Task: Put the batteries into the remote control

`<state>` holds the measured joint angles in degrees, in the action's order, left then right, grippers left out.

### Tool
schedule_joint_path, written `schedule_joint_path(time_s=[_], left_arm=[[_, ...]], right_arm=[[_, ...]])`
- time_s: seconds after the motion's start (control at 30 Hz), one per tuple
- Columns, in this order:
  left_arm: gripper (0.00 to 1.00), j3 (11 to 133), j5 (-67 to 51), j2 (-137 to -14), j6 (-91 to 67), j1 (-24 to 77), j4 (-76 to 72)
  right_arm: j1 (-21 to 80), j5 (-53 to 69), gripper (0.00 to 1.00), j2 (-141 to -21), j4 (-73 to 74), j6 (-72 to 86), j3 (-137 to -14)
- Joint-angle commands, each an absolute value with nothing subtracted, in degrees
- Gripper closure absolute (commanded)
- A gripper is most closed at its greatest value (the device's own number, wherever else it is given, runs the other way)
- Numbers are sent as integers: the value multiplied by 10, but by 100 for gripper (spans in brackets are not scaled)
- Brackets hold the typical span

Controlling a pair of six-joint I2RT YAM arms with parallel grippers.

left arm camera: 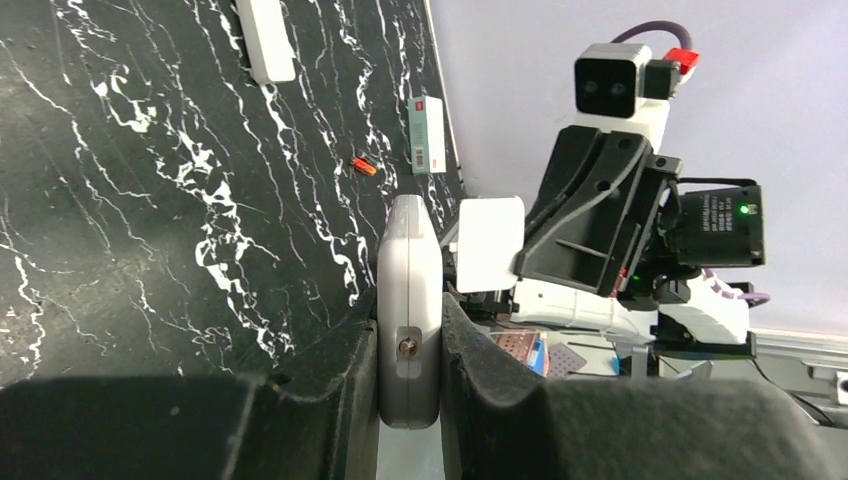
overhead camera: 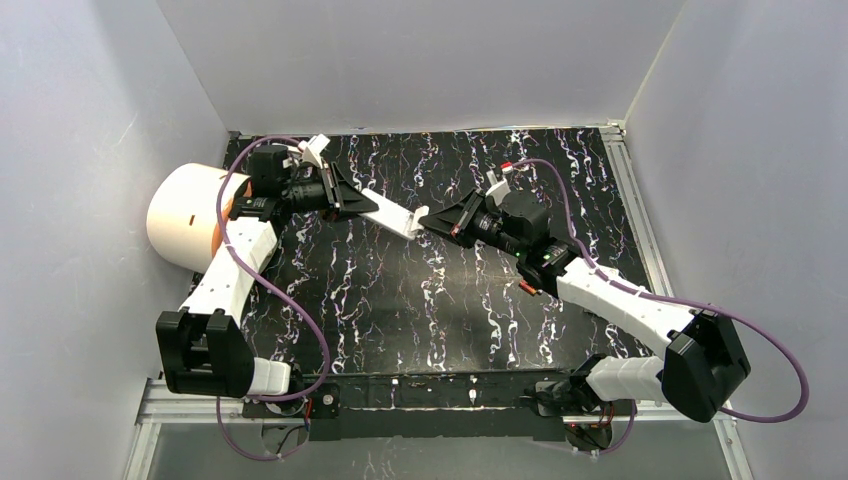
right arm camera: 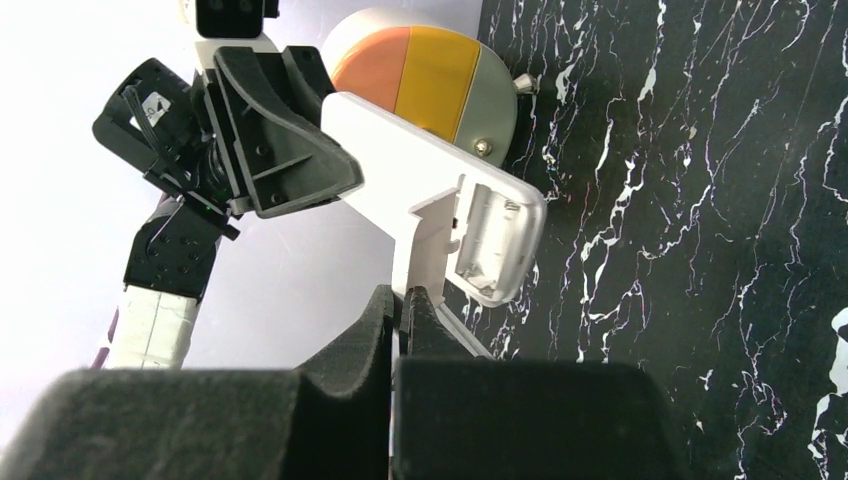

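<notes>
My left gripper (overhead camera: 350,200) (left arm camera: 410,315) is shut on one end of the white remote control (overhead camera: 388,213) (left arm camera: 408,280) and holds it above the table. In the right wrist view the remote's battery compartment (right arm camera: 492,240) lies open and bare. The thin white battery cover (right arm camera: 428,245) (left arm camera: 490,243) stands out from the remote beside that compartment. My right gripper (overhead camera: 440,222) (right arm camera: 405,300) is shut on the cover's edge. One of the batteries (left arm camera: 365,166), small and orange-red, lies on the black marbled table (left arm camera: 150,200) beyond the remote.
A pale green flat box (left arm camera: 428,132) lies near the table's edge, close to the battery. A white slab (left arm camera: 265,38) lies farther off. A big white drum (overhead camera: 185,215) with an orange, yellow and grey face (right arm camera: 430,80) stands at the back left. White walls enclose the table.
</notes>
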<state>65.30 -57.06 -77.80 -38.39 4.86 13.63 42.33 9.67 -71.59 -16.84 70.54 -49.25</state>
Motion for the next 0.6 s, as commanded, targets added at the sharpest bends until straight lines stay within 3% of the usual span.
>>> schedule_joint_path(time_s=[0.0, 0.3, 0.57], left_arm=[[100, 659, -550, -757, -335, 47, 180], [100, 665, -460, -746, -276, 47, 262], [100, 641, -494, -717, -285, 47, 223]], right_arm=[[420, 101, 99, -714, -211, 692, -508], [409, 32, 99, -711, -133, 596, -463], [402, 121, 99, -822, -165, 562, -429]])
